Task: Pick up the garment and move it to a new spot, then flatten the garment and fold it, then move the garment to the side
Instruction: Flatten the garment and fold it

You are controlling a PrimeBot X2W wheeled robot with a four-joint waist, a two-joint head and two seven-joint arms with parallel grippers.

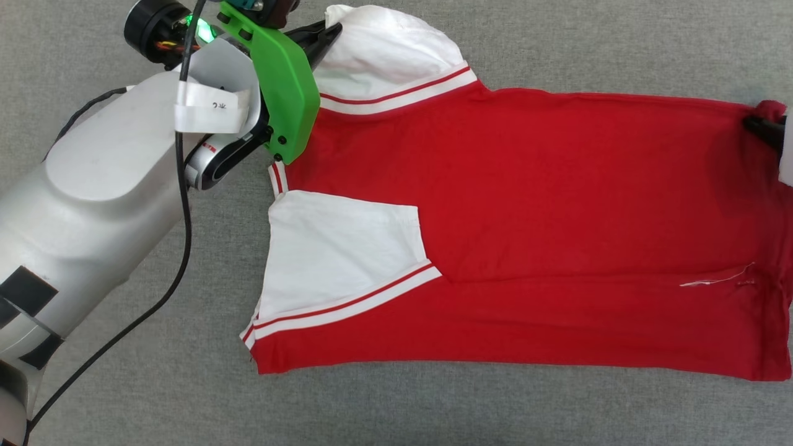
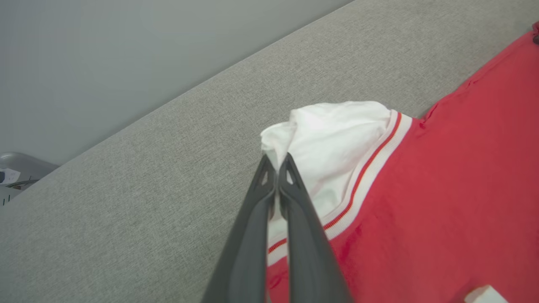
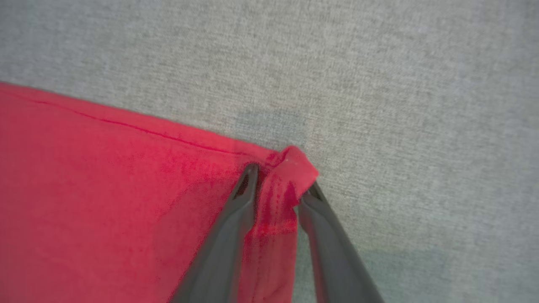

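The garment (image 1: 526, 186) lies spread on the grey cloth surface, red body out to the right, its print hidden. The near white sleeve (image 1: 334, 254) is folded in over the red body. The far white sleeve (image 1: 390, 52) sticks out at the top left. My left gripper (image 1: 331, 31) is shut on that far sleeve's edge; in the left wrist view its fingertips (image 2: 276, 162) pinch the white cloth (image 2: 332, 139). My right gripper (image 1: 759, 124) sits at the far hem corner on the right. In the right wrist view the bunched red corner (image 3: 290, 168) fills the gap between its fingers (image 3: 280, 179).
The grey fabric surface (image 1: 433, 409) runs all round the garment. In the left wrist view its far edge (image 2: 168, 101) meets a pale grey wall. A black cable (image 1: 179, 260) hangs beside my left forearm. A loose white thread (image 1: 712, 280) lies on the red cloth.
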